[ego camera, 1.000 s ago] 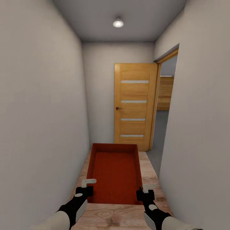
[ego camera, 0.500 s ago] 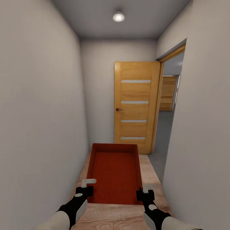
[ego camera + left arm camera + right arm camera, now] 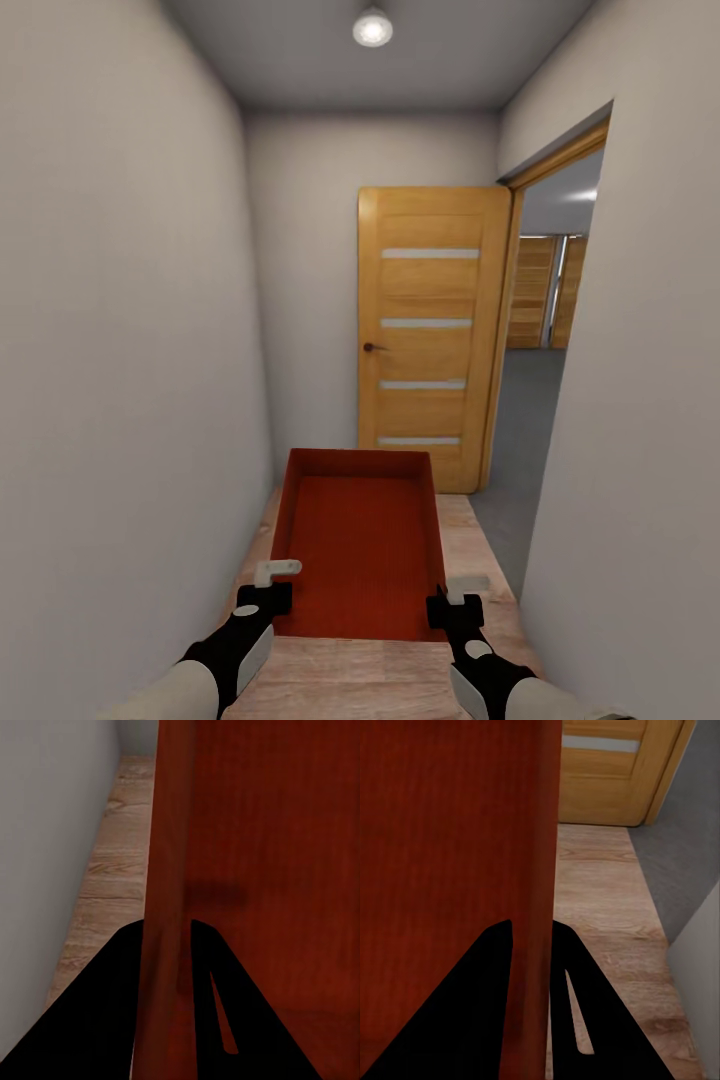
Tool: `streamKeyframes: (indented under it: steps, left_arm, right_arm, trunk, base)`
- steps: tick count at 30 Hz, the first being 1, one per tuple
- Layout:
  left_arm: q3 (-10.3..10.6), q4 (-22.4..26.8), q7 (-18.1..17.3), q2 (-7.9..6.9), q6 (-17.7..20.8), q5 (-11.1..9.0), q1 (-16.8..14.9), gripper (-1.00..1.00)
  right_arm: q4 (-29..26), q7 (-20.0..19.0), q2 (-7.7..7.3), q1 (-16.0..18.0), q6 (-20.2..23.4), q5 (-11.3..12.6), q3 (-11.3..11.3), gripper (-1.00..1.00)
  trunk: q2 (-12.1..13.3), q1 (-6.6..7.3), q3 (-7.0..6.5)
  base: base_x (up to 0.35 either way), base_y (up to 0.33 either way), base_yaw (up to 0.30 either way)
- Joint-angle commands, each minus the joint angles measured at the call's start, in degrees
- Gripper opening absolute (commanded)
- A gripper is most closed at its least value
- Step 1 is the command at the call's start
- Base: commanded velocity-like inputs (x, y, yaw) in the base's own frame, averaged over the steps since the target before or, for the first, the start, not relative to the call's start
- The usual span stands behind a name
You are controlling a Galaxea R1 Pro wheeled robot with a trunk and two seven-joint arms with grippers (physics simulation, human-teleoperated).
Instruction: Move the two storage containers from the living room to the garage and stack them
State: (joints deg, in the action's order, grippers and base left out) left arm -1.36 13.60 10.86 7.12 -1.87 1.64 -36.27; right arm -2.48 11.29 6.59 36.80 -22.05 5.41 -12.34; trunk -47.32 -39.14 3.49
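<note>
I carry one orange-red storage container [image 3: 360,540] low in front of me, held off the wood floor by both arms. My left gripper [image 3: 272,582] is shut on its left wall [image 3: 166,870], one finger on each side. On the opposite wall [image 3: 540,870] my right gripper [image 3: 452,596] is shut the same way. The bin is shallow, lidless and empty. Through the doorway [image 3: 545,350] at the right lies a room with a dark grey floor [image 3: 520,420].
I am in a narrow hallway with grey-white walls [image 3: 120,350] close on both sides and light wood planks [image 3: 470,560] underfoot. A wooden door [image 3: 428,335] with frosted slats stands open against the end wall. Beyond the doorway are wood panels [image 3: 545,290].
The camera has advanced down the hallway: the door and doorway look nearer and larger, and more of the room beyond shows. The bin and both grippers keep their places relative to me.
</note>
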Motion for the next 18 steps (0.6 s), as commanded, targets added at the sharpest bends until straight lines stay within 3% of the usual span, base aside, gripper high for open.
streamKeyframes:
  steps: [1, 13, 14, 15, 18]
  left_arm:
    - [-0.83, -0.24, 3.55, 0.0, -0.18, 0.11, -0.03, -1.0]
    - [-0.83, -0.24, 3.55, 0.0, -0.2, 0.11, -0.03, -1.0]
    - [-0.52, -0.15, 0.49, 0.02, -0.33, 0.14, -0.08, -1.0]
    - [-0.53, -0.09, 0.51, -0.02, -0.33, 0.1, -0.12, -1.0]
    - [-0.26, -0.05, 0.53, -0.05, -0.33, 0.06, -0.12, -1.0]
  right_arm:
    - [-0.15, 1.02, 0.0, 0.09, -0.54, 0.92, 1.89, -1.0]
    - [-0.15, 1.02, -0.07, 0.11, -0.5, 0.92, 1.89, -1.0]
    - [-0.03, 0.35, 0.06, 0.12, -0.48, 0.86, -0.14, -1.0]
    - [0.05, 0.67, 0.12, 0.12, -0.47, 0.92, -0.96, -1.0]
    - [0.12, 0.83, 0.17, 0.12, -0.46, -0.46, 0.6, -1.0]
  trunk:
    - [-0.07, -0.04, 0.09]
    - [-0.07, -0.04, 0.09]
    - [-0.07, -0.05, 0.1]
    - [-0.07, -0.05, 0.1]
    - [-0.07, -0.05, 0.1]
  base:
    - [0.322, 0.0, 0.0]
    - [0.322, 0.0, 0.0]
    - [0.0, 0.0, 0.0]
    - [0.0, 0.0, 0.0]
    - [0.0, 0.0, 0.0]
